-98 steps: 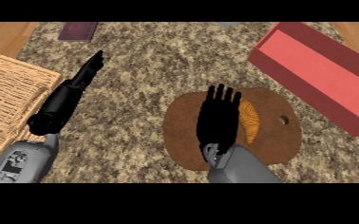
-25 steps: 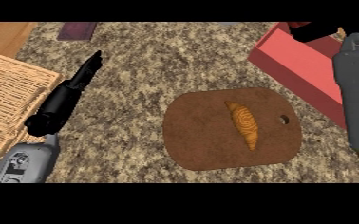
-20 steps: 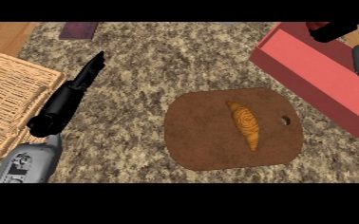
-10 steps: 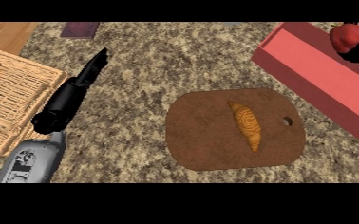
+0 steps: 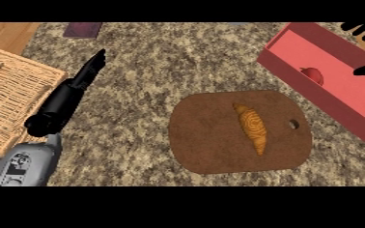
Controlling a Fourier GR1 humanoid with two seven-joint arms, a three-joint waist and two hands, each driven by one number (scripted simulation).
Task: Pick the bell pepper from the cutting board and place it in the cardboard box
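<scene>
The red bell pepper (image 5: 311, 76) lies inside the pink-red box (image 5: 335, 104) at the right, against its inner floor. Only black fingertips (image 5: 354, 27) and a thumb tip (image 5: 360, 71) of my right hand show at the right edge, spread apart above the box and clear of the pepper. The brown cutting board (image 5: 214, 145) sits at centre right and carries an orange croissant (image 5: 252, 127). My left hand (image 5: 65, 99) rests at the left with straight fingers pointing up and right, holding nothing.
A woven wicker mat (image 5: 20, 92) lies at the far left beside my left forearm. A dark purple object (image 5: 83, 29) sits at the counter's far edge, next to a wooden patch (image 5: 14, 33) in the top left corner.
The pepper has gone from my right hand at the right edge down into the box. That hand has let go and drawn away to the right. The left hand stays put.
</scene>
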